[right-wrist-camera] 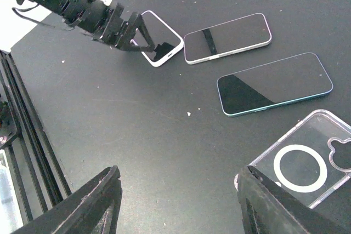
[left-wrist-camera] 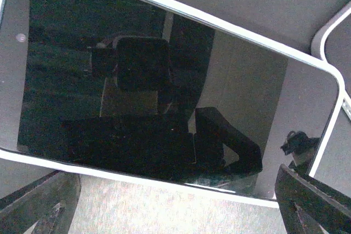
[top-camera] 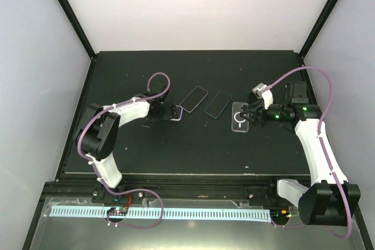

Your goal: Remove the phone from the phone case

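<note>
Nearest the lens, the left gripper (left-wrist-camera: 175,212) shows only its two dark fingers (left-wrist-camera: 38,206) at the bottom corners of the left wrist view. Its jaws are spread wide and hold nothing. Just beyond them a white-rimmed phone (left-wrist-camera: 164,80) lies screen-up on the black table (right-wrist-camera: 137,124). Whether that white rim is the phone's own frame or a thin cover cannot be told.

The right gripper (right-wrist-camera: 184,206) is also open and empty. It hovers well above the table, with the clear phone case (right-wrist-camera: 304,163) beside its right-hand finger and partly hidden behind it. The case lies flat and empty, its white ring and camera cut-out showing plainly through it.

Two more bare phones lie between the grippers, a teal-edged phone (right-wrist-camera: 274,83) nearer the case and a silver-edged phone (right-wrist-camera: 227,38) beyond it.

With the clear case empty and every phone lying apart from it, the removal looks finished. Probably only drawing both arms back is left.
</note>
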